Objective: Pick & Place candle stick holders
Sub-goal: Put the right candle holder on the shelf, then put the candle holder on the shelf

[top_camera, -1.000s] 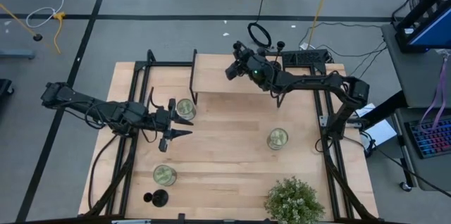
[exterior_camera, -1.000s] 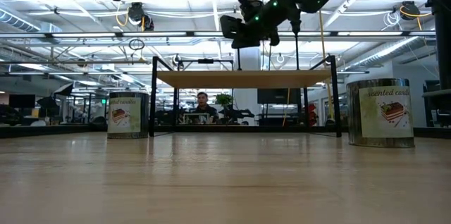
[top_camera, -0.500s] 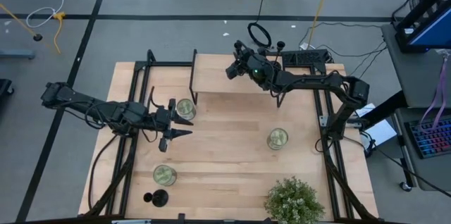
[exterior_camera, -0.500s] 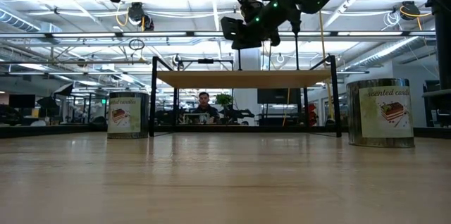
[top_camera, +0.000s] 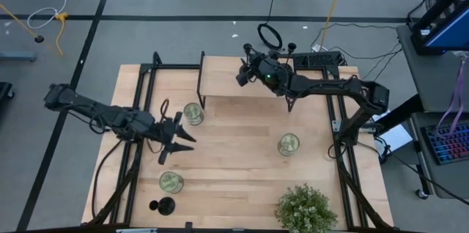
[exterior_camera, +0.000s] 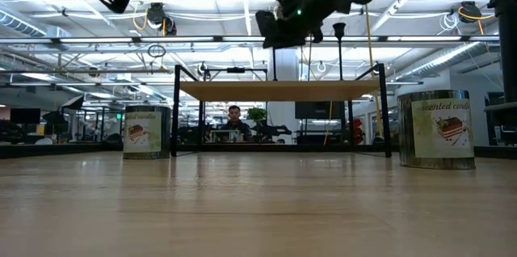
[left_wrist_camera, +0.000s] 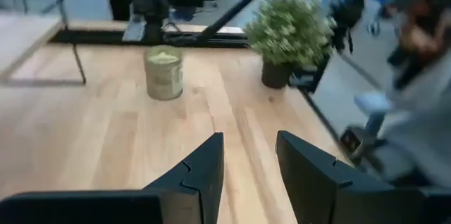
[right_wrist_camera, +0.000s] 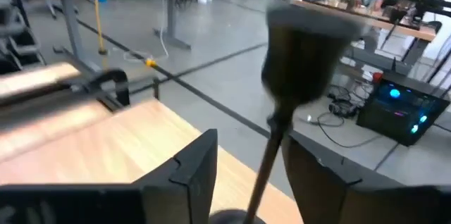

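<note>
Right gripper (top_camera: 245, 72) above the raised shelf (top_camera: 227, 78), a candle stick holder (right_wrist_camera: 296, 83) just in front of its fingers.

In the right wrist view the fingers stand apart with the thin stem between them; it looks just let go, but the blur makes this uncertain. Two more holders show in the high view: one on the shelf's far right (top_camera: 291, 47) and one at the table's near left corner (top_camera: 163, 205). The left gripper (top_camera: 174, 135) hangs over the left part of the table (top_camera: 234, 152) with its fingers spread and nothing between them, between two candle tins (top_camera: 193, 113) (top_camera: 171, 182). A third tin (top_camera: 289, 143) is at the right, and a potted plant (top_camera: 305, 209) at the near edge.
</note>
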You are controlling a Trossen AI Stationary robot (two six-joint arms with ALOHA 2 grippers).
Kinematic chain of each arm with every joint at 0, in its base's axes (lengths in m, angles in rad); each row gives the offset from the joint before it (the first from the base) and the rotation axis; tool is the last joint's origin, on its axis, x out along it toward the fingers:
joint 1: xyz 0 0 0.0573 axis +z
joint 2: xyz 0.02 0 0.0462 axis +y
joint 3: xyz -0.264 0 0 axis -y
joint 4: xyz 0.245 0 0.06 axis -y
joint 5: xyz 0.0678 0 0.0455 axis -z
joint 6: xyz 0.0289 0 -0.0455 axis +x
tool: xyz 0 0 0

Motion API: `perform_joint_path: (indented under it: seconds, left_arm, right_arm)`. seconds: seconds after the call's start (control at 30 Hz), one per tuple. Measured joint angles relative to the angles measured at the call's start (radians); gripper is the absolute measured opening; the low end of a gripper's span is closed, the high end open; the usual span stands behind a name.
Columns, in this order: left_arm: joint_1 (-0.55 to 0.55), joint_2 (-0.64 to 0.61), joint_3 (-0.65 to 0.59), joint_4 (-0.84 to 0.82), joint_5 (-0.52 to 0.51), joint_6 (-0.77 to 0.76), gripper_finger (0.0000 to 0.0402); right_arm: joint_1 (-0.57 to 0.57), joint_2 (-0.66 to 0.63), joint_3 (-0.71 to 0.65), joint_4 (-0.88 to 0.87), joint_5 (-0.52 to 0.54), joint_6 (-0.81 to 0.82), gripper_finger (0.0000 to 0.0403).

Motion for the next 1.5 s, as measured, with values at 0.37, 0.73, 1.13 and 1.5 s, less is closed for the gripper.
perform_joint_path:
  seconds: [0.37, 0.73, 1.13, 1.5]
  left_arm:
    - [-0.165, -0.041, 0.001, -0.36, 0.049, 0.103, 0.0136]
    - [-0.459, 0.137, 0.0, -0.389, 0.178, -0.106, 0.0136]
    - [-0.701, 0.378, 0.0, -0.065, 0.056, -0.096, 0.0136]
    - [-0.752, 0.56, 0.0, 0.1, -0.015, -0.031, 0.0084]
  right_arm:
    - [0.05, -0.104, 0.001, -0.209, 0.001, 0.059, 0.0159]
    - [0.188, -0.205, -0.001, -0.399, -0.001, 0.066, 0.0157]
    - [0.361, -0.295, 0.0, -0.412, -0.001, 0.067, 0.0155]
    - [0.462, -0.305, 0.0, -0.412, -0.001, 0.066, 0.0155]
